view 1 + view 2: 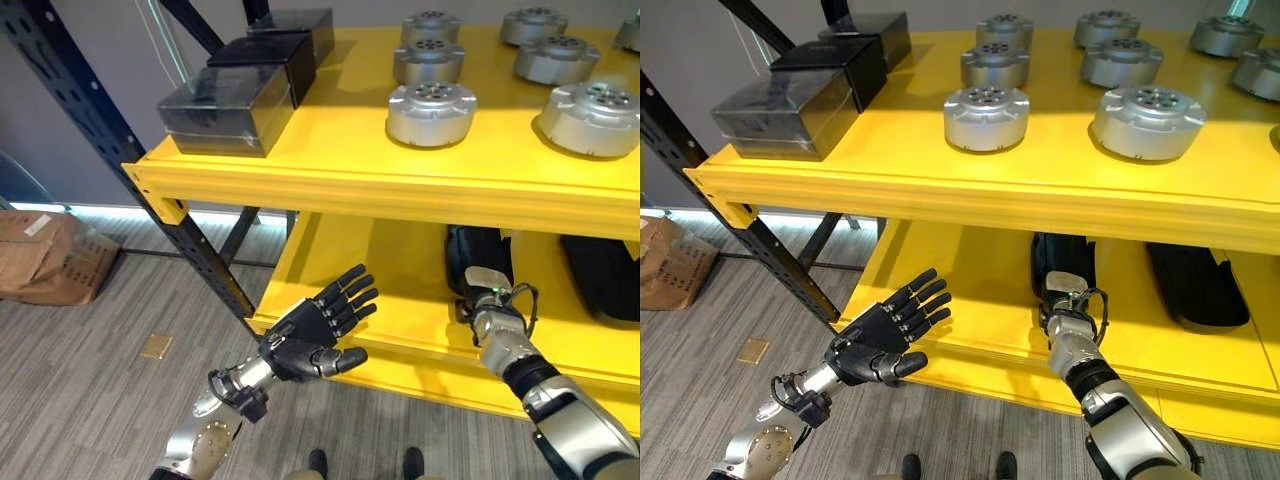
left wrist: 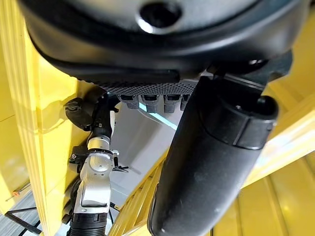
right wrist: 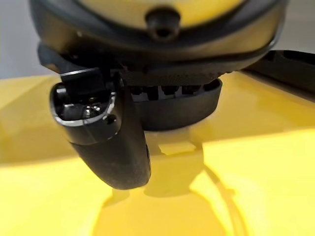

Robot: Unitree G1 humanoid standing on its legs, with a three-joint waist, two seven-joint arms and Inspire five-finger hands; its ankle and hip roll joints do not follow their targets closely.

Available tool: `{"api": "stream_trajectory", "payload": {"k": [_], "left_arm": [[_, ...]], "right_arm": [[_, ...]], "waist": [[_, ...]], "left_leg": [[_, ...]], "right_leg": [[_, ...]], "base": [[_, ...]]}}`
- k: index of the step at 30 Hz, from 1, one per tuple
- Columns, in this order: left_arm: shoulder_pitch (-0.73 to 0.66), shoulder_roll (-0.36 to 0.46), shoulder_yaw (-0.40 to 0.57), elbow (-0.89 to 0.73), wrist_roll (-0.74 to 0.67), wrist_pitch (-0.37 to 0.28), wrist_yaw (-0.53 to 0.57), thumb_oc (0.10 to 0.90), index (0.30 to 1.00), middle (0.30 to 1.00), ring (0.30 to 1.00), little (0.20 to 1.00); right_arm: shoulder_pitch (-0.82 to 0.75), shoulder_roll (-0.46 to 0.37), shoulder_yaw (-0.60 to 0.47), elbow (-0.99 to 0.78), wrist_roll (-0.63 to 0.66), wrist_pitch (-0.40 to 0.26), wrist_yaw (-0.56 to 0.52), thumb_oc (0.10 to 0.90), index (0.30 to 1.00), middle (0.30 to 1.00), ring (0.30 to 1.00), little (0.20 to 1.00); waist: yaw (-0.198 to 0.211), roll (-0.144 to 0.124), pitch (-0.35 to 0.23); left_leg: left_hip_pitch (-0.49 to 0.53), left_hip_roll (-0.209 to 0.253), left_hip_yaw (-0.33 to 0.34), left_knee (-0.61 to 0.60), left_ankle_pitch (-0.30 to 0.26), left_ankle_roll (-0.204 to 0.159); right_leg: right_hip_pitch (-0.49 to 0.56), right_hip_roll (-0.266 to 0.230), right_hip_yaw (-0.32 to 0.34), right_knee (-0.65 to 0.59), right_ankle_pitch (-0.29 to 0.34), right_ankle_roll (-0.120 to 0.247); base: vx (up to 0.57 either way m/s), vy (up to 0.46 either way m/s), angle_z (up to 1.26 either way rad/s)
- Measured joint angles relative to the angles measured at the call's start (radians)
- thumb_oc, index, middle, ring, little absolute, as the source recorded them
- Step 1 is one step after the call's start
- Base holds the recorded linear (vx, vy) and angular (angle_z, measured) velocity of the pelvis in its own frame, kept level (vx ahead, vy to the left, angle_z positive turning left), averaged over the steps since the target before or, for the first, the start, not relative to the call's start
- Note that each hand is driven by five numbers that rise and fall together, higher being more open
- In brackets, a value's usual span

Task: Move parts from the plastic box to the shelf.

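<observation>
Sitting on the top board of the yellow shelf (image 1: 330,170) are many round silver parts (image 1: 431,113), lined up in rows. Beside them, at the left end, stand dark boxes (image 1: 226,108). So a good bit of the job looks done already. I cannot see the plastic box, so I cannot tell how many parts are left.

The left hand (image 1: 318,328) hangs in front of the lower board with its fingers straight and spread, holding nothing. The right hand (image 1: 1064,262) reaches in under the top board, low over the lower board, next to a flat black thing (image 1: 1195,283). Its fingers look fairly straight and they hold no part. Both hands are ready to fetch another one.
</observation>
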Motion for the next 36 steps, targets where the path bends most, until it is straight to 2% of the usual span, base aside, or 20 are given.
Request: {"api": "stream_trajectory", "payload": {"k": [10, 19, 28, 36], "left_arm": [[0.0, 0.0, 0.002, 0.0, 0.039, 0.018, -0.013, 0.9, 1.0, 1.0, 1.0, 1.0], [0.0, -0.001, 0.002, 0.0, 0.048, 0.018, -0.013, 0.9, 1.0, 1.0, 1.0, 1.0], [0.006, -0.001, 0.006, 0.0, 0.077, 0.018, -0.012, 0.9, 1.0, 1.0, 1.0, 1.0], [0.006, -0.002, 0.01, 0.0, 0.077, 0.018, -0.01, 0.9, 1.0, 1.0, 1.0, 1.0]], "right_arm": [[-0.004, -0.001, 0.018, -0.035, -0.004, 0.067, 0.111, 0.9, 1.0, 1.0, 1.0, 1.0], [-0.003, -0.001, 0.019, -0.079, -0.031, 0.117, 0.189, 0.9, 1.0, 1.0, 1.0, 1.0], [0.028, -0.003, 0.017, -0.176, -0.103, 0.136, 0.277, 0.9, 1.0, 1.0, 1.0, 1.0], [0.049, -0.005, 0.016, -0.244, -0.142, 0.154, 0.321, 0.9, 1.0, 1.0, 1.0, 1.0]], "waist": [[0.013, -0.024, -0.006], [0.01, -0.033, -0.008], [-0.014, -0.038, -0.007], [-0.016, -0.042, -0.006]], "left_leg": [[0.0, 0.0, 0.001, 0.0, 0.001, -0.003], [0.0, 0.0, 0.004, 0.0, 0.004, -0.006], [-0.002, 0.001, 0.007, 0.0, 0.001, -0.002], [-0.004, 0.001, 0.025, 0.0, 0.0, -0.003]], "right_leg": [[-0.001, 0.0, 0.0, 0.0, 0.007, -0.005], [-0.002, 0.001, 0.003, 0.001, 0.008, -0.004], [-0.006, 0.001, 0.006, 0.0, 0.007, -0.004], [-0.018, 0.002, 0.016, 0.005, 0.011, -0.001]], "base": [[0.0, 0.0, 0.0], [0.0, 0.0, 0.0], [0.0, 0.0, 0.0], [0.0, 0.002, -0.06]]}}
